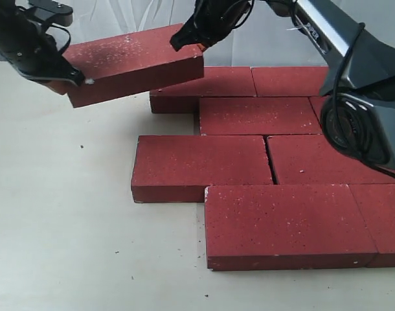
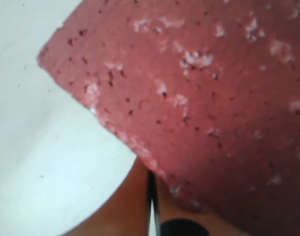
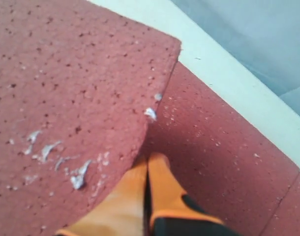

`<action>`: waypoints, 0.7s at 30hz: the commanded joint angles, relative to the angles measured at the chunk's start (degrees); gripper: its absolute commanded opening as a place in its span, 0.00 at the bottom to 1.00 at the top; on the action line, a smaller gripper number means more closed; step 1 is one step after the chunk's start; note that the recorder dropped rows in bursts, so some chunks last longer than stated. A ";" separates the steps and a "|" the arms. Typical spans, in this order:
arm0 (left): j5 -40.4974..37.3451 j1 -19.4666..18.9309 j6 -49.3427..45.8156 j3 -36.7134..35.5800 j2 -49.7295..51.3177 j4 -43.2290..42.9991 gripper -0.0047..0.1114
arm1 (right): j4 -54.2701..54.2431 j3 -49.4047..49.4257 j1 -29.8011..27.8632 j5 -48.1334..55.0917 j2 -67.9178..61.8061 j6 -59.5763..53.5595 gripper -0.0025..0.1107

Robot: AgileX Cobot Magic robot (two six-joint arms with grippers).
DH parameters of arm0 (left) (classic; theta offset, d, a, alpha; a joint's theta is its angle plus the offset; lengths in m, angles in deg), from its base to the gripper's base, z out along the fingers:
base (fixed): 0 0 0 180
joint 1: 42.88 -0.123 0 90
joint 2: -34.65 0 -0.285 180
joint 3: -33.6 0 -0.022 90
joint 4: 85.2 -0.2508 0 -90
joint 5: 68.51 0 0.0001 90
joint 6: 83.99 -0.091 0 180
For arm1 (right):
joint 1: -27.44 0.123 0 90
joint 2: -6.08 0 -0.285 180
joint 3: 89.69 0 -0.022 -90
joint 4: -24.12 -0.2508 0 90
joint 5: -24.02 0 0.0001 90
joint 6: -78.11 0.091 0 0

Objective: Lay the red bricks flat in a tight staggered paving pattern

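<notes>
One red brick (image 1: 136,61) hangs in the air at the back left, slightly tilted, wedged endwise between my two grippers. My left gripper (image 1: 78,78) is shut and presses on its left end; its fingers (image 2: 152,196) lie together under the brick's (image 2: 199,98) corner. At the right end my right gripper (image 1: 184,40) is also shut, orange fingers (image 3: 148,167) together against the brick's (image 3: 66,88) edge. Several more red bricks lie flat in staggered rows, among them a front brick (image 1: 285,223), a middle one (image 1: 204,167) and a back one (image 1: 207,83).
The pale table (image 1: 61,214) stretches bare to the left and front of the paving. The right arm's dark body and cables (image 1: 359,110) hang over the right-hand bricks. A laid brick (image 3: 224,152) lies right below the right gripper.
</notes>
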 commanded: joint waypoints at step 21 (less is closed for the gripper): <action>27.93 -10.92 -1.04 -25.00 -5.23 7.47 0.04 | -10.61 -0.22 16.03 -2.91 -8.41 1.61 0.01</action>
